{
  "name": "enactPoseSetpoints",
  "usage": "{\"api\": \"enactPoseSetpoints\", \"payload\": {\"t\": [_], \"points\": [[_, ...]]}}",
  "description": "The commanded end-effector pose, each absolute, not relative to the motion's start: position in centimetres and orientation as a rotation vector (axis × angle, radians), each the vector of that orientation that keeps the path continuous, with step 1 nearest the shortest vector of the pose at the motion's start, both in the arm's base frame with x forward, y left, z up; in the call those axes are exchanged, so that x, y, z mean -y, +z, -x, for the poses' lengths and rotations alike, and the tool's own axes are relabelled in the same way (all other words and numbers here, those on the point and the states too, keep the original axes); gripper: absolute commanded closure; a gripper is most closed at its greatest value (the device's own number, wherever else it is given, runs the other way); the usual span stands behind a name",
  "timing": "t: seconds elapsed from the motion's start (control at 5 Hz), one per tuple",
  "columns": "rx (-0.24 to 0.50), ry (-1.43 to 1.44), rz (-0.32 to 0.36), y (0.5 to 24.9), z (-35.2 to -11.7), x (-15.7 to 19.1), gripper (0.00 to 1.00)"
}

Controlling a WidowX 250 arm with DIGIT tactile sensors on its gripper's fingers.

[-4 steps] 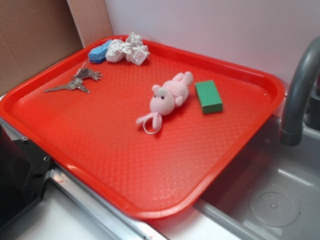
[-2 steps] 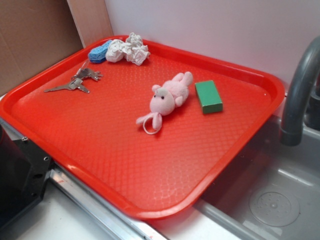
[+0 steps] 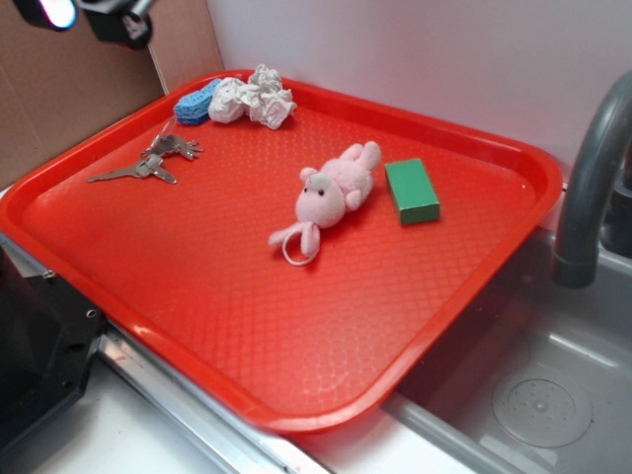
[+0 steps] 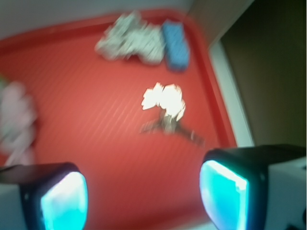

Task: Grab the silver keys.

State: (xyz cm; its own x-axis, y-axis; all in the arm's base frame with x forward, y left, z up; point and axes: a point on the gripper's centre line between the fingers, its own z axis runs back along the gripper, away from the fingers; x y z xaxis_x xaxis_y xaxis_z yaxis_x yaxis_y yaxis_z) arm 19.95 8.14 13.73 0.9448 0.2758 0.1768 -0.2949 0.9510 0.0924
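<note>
Red textured plastic tray holds silver keys, flat metal, near left edge. Crumpled white paper, blue sponge at far corner; pink plush, green block mid-tray. Gripper above, fingers spread, nothing pinched.

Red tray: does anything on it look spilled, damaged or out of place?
Nothing stands out. On the red tray the silver keys, the pink plush toy, the green block, the crumpled white paper and the blue sponge lie there, none spilled or broken. The claw is open above them.
</note>
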Motion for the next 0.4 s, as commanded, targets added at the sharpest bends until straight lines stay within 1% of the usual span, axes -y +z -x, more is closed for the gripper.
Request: {"api": "enactPoseSetpoints", "payload": {"t": [0.0,0.2], "points": [[0.107,0.410,-0.201,5.1,-20.8,-14.6,0.00],[0.056,0.419,-0.180,0.3,-21.6,-14.2,0.00]]}}
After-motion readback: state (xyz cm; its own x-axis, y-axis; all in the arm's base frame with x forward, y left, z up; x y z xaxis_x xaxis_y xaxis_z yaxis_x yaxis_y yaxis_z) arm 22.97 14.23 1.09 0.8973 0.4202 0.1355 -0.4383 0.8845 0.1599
